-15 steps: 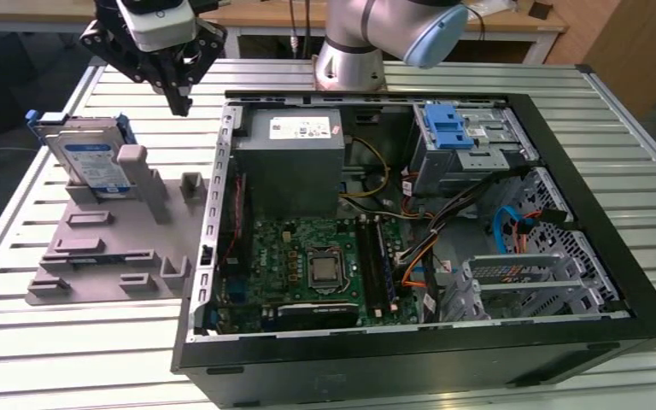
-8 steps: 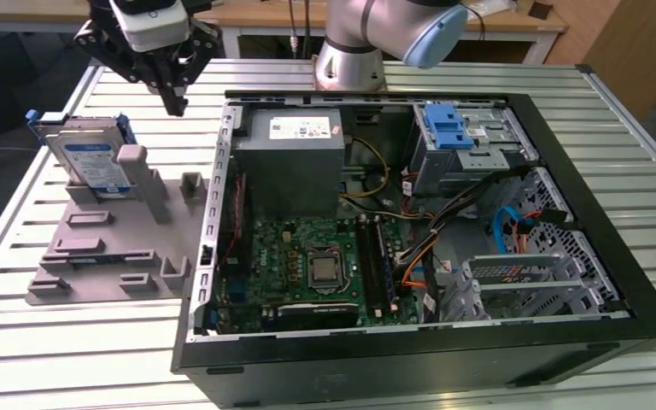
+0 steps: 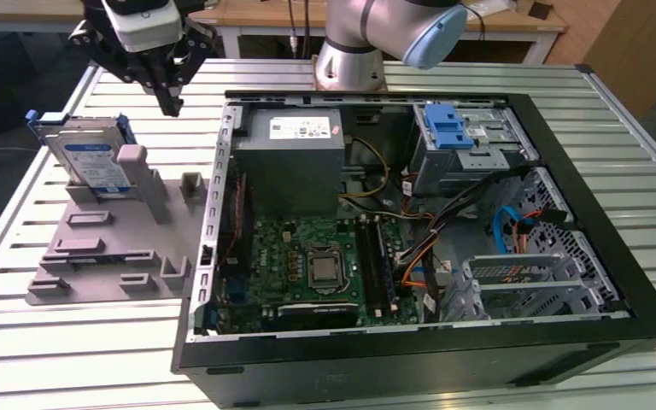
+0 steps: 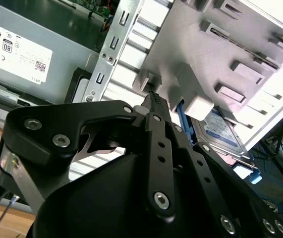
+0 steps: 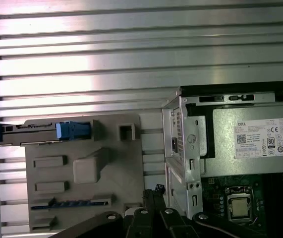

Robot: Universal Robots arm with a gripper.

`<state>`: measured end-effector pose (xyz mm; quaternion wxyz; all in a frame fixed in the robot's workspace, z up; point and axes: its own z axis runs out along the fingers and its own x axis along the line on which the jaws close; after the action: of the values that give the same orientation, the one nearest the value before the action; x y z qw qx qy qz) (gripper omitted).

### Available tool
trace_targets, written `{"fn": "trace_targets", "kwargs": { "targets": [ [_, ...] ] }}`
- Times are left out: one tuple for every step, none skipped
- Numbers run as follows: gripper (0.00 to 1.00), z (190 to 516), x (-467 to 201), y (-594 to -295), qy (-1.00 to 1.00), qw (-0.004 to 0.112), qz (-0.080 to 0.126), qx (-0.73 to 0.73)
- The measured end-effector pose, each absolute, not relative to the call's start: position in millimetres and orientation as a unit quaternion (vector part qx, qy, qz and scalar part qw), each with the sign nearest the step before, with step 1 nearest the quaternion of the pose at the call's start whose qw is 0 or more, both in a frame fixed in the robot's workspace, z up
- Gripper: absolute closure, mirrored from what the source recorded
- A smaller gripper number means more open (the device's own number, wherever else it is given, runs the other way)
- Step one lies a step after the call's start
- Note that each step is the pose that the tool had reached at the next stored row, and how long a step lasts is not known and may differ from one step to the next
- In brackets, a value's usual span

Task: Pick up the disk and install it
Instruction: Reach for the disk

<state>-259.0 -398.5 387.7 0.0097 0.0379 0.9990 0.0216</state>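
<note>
The disk is a silver-grey drive with a white-and-blue label in a blue carrier. It stands tilted in a slot of the grey fixture on the exterior view's left. My gripper hangs above the table between the fixture and the computer case, apart from the disk, its fingers shut with nothing between them. In the second wrist view the disk lies beyond the black fingertips. In the first wrist view the disk appears edge-on at the fixture's far side, with the gripper near the case corner.
The open computer case takes up the middle of the slatted metal table. Inside are a grey power supply, the motherboard, a blue-latched drive cage and cables. The robot base stands behind the case.
</note>
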Motion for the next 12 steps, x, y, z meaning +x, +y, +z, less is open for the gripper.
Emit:
{"fn": "trace_targets", "kwargs": {
  "targets": [
    [0.89, 387.7, -259.6, -398.5, 0.999, 0.010, 0.022, 0.038],
    [0.89, 387.6, -260.2, -398.5, 0.999, 0.010, 0.022, 0.038],
    [0.89, 387.6, -260.9, -398.5, 0.999, 0.010, 0.022, 0.038],
    [0.89, 387.6, -261.4, -398.5, 0.999, 0.010, 0.022, 0.038],
    [0.89, 387.5, -262.0, -398.5, 0.999, 0.010, 0.022, 0.038],
    [0.89, 387.5, -262.5, -398.5, 0.999, 0.009, 0.022, 0.038],
    [0.89, 387.5, -263.2, -398.5, 0.999, 0.009, 0.022, 0.038],
    [0.89, 387.4, -263.9, -398.5, 0.999, 0.009, 0.022, 0.038],
    [0.89, 387.4, -264.7, -398.5, 0.999, 0.009, 0.022, 0.038],
    [0.89, 387.4, -265.5, -398.5, 0.999, 0.009, 0.022, 0.038],
    [0.89, 387.3, -266.8, -398.5, 0.999, 0.009, 0.022, 0.038],
    [0.89, 387.3, -268.2, -398.4, 0.999, 0.009, 0.022, 0.038]
  ]
}}
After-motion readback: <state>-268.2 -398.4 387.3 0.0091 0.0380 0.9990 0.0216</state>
